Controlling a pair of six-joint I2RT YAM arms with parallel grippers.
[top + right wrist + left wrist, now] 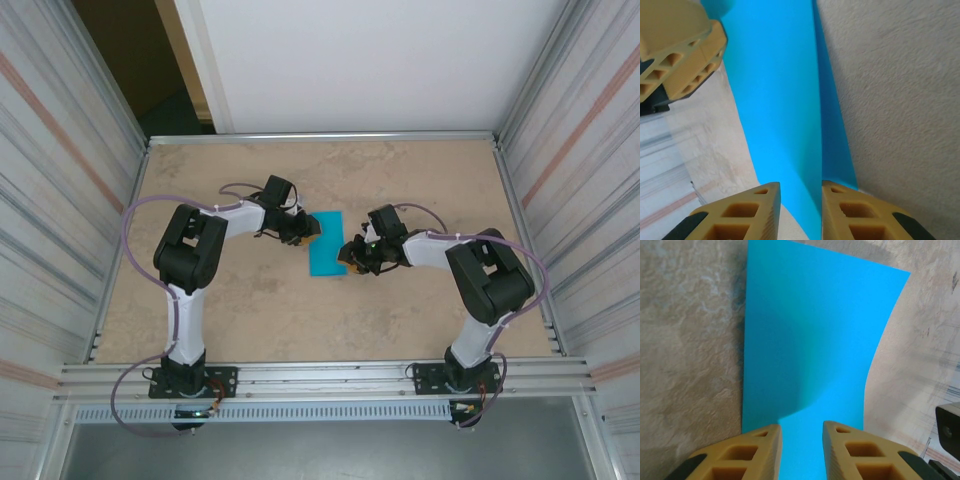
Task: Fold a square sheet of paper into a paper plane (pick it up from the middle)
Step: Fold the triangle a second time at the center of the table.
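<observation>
**Grippers flank blue sheet at centre of table**

Two robot arms reach in from the near edge of a mottled beige table (250, 310) and meet over a teal-blue sheet of paper (327, 243). Seen from the overhead camera, the sheet lies at mid-table as a narrow rectangle, longer than it is wide. The left gripper (308, 232) sits at the sheet's upper left edge and the right gripper (352, 258) at its lower right edge. The two face each other diagonally across the paper.

From the left wrist, the yellow fingers (757, 450) stand a little apart. Blue paper shows face-on in the narrow gap between the tips and spreads away ahead of them. The sheet's left edge runs straight along the tabletop, while its right edge bows inward in a curve. A darker shade lies across the left half of the paper.

From the right wrist, that gripper's fingers (752, 212) likewise stand slightly apart. A crease line runs down the paper and into the gap between them, with a broad bright face to its left and a narrow, darker strip to its right. Whether the tips touch the paper cannot be told. The left gripper's yellow fingers appear in the upper left corner of this view, at the far end of the sheet.

Neither pair of jaws is pressed together on the paper. Corrugated metal walls (60, 150) enclose the table on both sides, and a white panel (370, 60) stands at the back.
</observation>
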